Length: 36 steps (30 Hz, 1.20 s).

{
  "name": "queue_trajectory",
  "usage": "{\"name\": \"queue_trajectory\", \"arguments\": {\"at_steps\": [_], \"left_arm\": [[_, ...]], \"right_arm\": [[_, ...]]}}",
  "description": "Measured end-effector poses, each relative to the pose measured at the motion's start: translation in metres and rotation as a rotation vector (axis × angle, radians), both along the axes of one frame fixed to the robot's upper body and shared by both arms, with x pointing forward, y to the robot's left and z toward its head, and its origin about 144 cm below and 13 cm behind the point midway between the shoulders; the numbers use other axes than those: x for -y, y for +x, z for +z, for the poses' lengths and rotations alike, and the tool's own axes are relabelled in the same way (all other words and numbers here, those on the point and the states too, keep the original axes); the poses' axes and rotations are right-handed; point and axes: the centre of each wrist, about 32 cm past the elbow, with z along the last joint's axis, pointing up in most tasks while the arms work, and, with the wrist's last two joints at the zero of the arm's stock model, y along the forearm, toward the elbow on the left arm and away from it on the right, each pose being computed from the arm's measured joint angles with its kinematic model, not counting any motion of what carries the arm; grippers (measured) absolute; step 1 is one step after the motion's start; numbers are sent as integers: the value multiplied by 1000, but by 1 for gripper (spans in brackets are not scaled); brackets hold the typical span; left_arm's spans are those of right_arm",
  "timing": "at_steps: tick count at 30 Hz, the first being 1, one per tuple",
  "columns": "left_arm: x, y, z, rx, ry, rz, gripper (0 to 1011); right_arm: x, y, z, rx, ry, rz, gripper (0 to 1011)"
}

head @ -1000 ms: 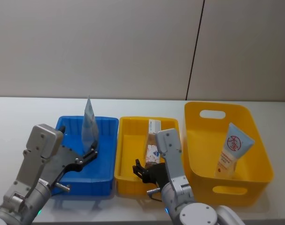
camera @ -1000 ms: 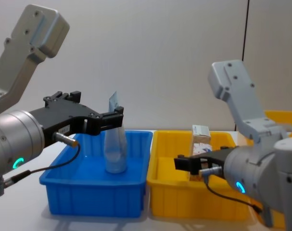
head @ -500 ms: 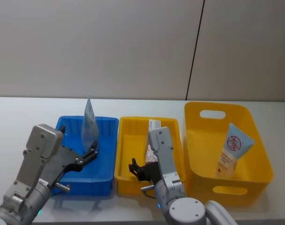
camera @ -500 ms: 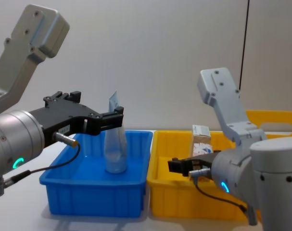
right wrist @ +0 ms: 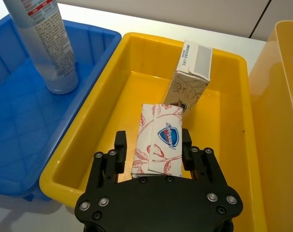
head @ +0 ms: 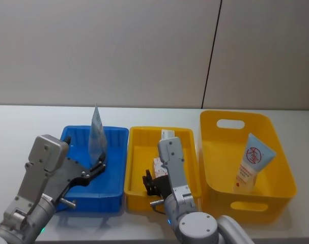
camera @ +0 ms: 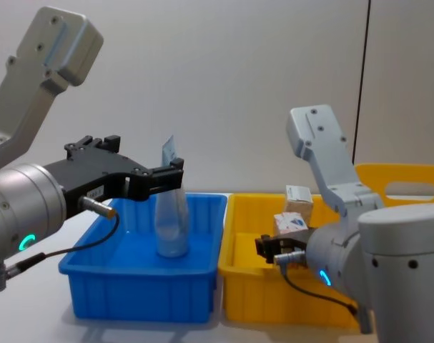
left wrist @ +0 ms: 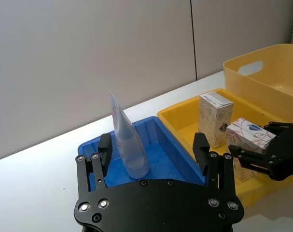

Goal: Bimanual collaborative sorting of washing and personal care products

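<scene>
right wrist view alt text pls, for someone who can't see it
The right claw is closing around a white carton with red print in a shallow yellow bin. A beige carton stands upright farther back in that bin, and a pale-blue tube stands in the neighbouring blue bin.

The left arm reaches in from the lower left of the head view, its black left gripper (head: 95,166) spread wide with fingers (left wrist: 201,149) apart. The right arm rises at bottom centre, grey wrist upright, its right gripper (right wrist: 152,150) closing from both sides on a white carton (right wrist: 159,139), still in the yellow bin between its fingers (right wrist: 119,149).
</scene>
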Motion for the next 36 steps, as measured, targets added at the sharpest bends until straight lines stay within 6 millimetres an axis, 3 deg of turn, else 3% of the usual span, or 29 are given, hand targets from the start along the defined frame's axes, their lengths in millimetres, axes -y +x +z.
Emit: {"name": "queue_trajectory", "arguments": {"at_steps": [10,25,36], "left_arm": [[0,0,0,0,0,0,1001],[0,0,0,0,0,0,1001],[0,0,0,0,0,0,1001]], "right_arm": [[-1,1,0,0,0,-1,373],[7,1,9,98,47,7,361],[17,2,36,248,144,15,355]]}}
